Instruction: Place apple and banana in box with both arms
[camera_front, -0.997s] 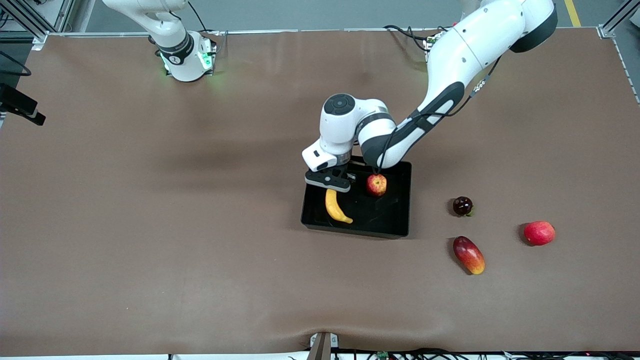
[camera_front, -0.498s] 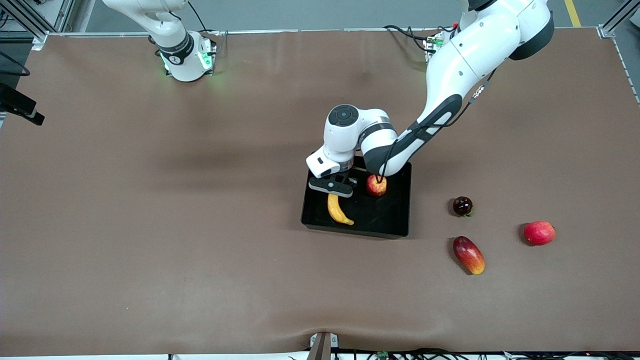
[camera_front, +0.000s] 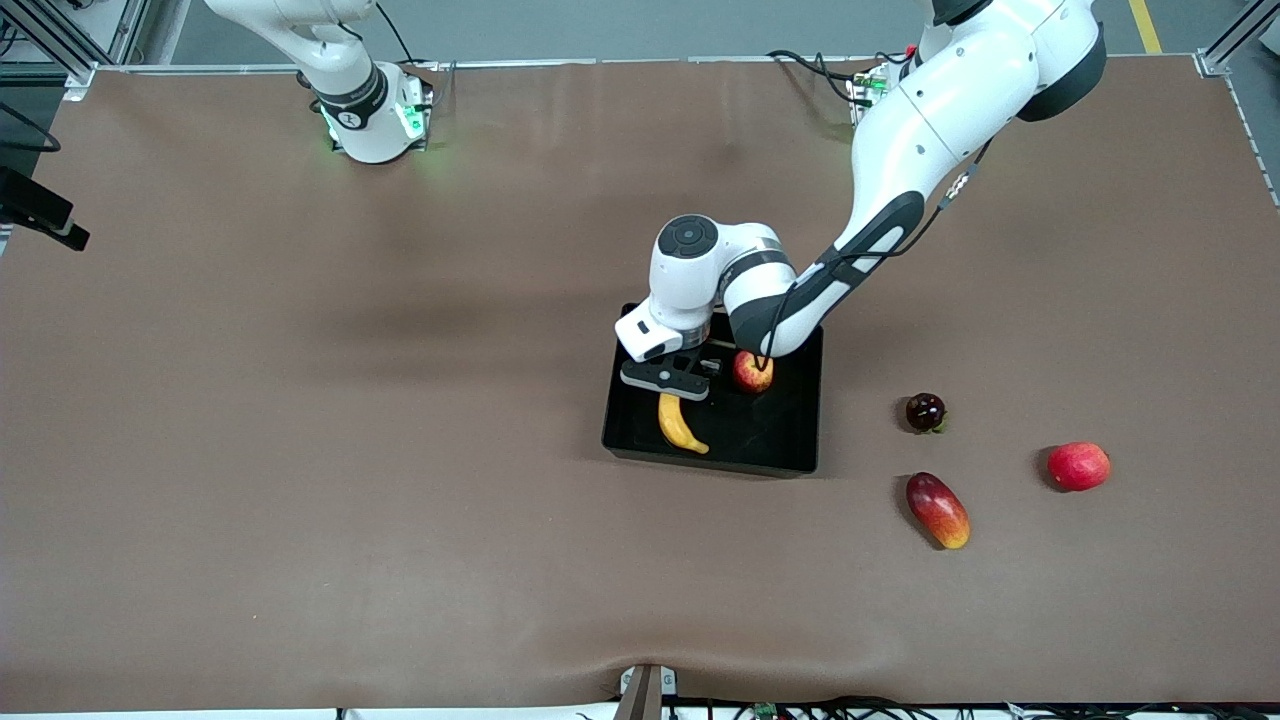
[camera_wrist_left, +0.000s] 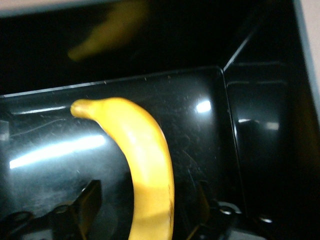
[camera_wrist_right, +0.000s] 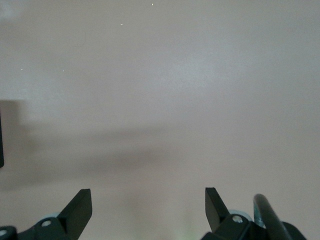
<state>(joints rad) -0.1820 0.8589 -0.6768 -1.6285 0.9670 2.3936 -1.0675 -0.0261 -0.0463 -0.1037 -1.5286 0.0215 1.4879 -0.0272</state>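
The black box (camera_front: 775, 425) stands mid-table. The apple (camera_front: 752, 371) lies in it, at the side nearer the robots' bases. The yellow banana (camera_front: 682, 425) lies on the box floor toward the right arm's end. It also shows in the left wrist view (camera_wrist_left: 145, 150), on the glossy box floor (camera_wrist_left: 260, 150). My left gripper (camera_front: 668, 385) is low over the banana's middle. Its fingers (camera_wrist_left: 85, 202) are open astride the banana with a gap on each side. My right gripper (camera_wrist_right: 148, 205) is open and empty over bare table.
Three other fruits lie on the table toward the left arm's end: a small dark fruit (camera_front: 925, 412), a red-and-yellow mango (camera_front: 938, 510) and a pink-red fruit (camera_front: 1078, 466). The right arm's base (camera_front: 370, 120) stands at the table's back edge.
My left gripper and the banana under it have shifted a little toward the front camera inside the box. The apple and the loose fruits have not moved.
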